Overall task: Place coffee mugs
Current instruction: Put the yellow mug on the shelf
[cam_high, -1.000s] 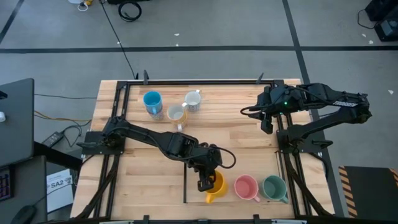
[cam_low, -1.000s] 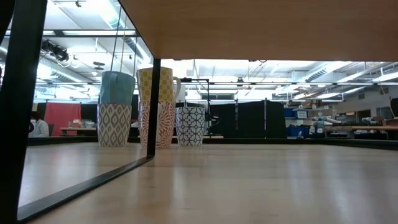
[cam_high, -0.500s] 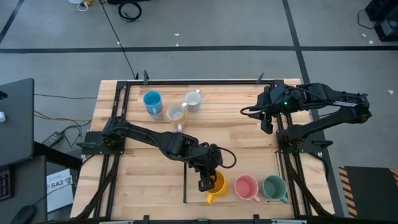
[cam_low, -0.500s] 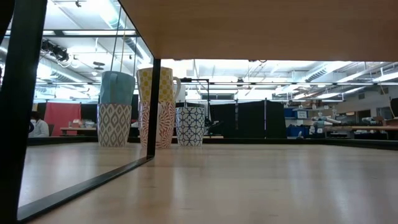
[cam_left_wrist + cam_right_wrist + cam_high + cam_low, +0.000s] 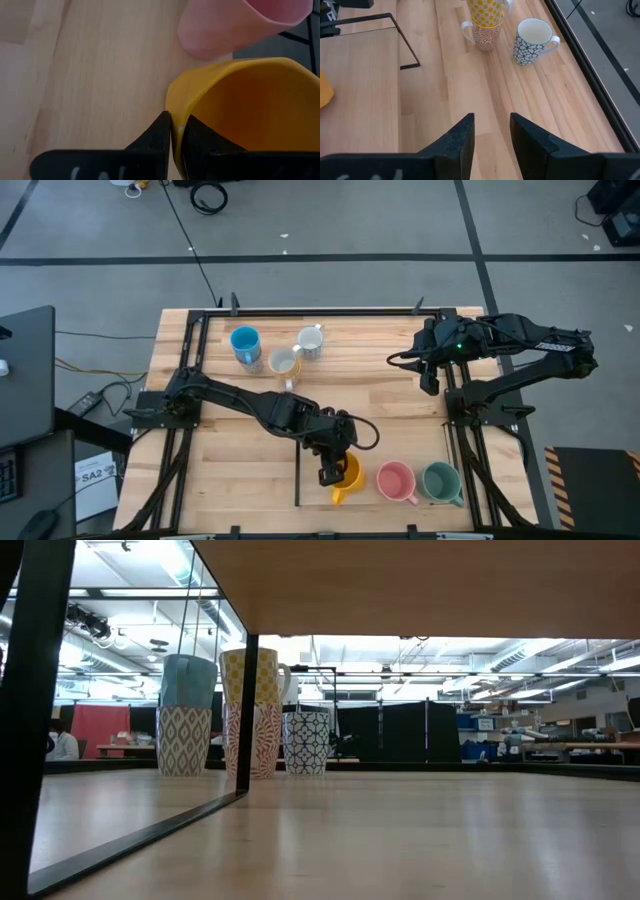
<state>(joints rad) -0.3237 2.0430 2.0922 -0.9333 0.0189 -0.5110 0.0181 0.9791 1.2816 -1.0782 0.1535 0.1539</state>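
Orange mug (image 5: 347, 477) is sitting at the near edge of the table (image 5: 380, 405), first in a row with the pink mug (image 5: 395, 481) and green mug (image 5: 440, 481) to its right, all three upright with mouths up. Left gripper (image 5: 331, 473) is pinching the orange mug's rim: in the left wrist view one finger is sitting outside the wall, the other inside, with the thin lip between them, jaws nearly together on it. So the mug is lying right at the fingertips, its long axis vertical, the handle pointing toward the near table edge in the high view, away from the arm. Pink mug is standing just beside it, close but apparently not touching; I'd judge that gap is what matters on release, so pull straight up and off the rim, no sideways drift. Right gripper (image 5: 490, 131) is hovering over the far right part of the table, fingers spread with nothing between them, well apart from the row; left arm is clearly the nearer one. Still to go on the far left: blue mug (image 5: 245, 344), a patterned white mug (image 5: 534, 40), and a stacked pair of patterned mugs (image 5: 486, 22), yellow-dotted over red-leaf. Mugs are looking like glazed ceramic, smooth, tapered, round; table is pale wood planks with black metal frame bars.
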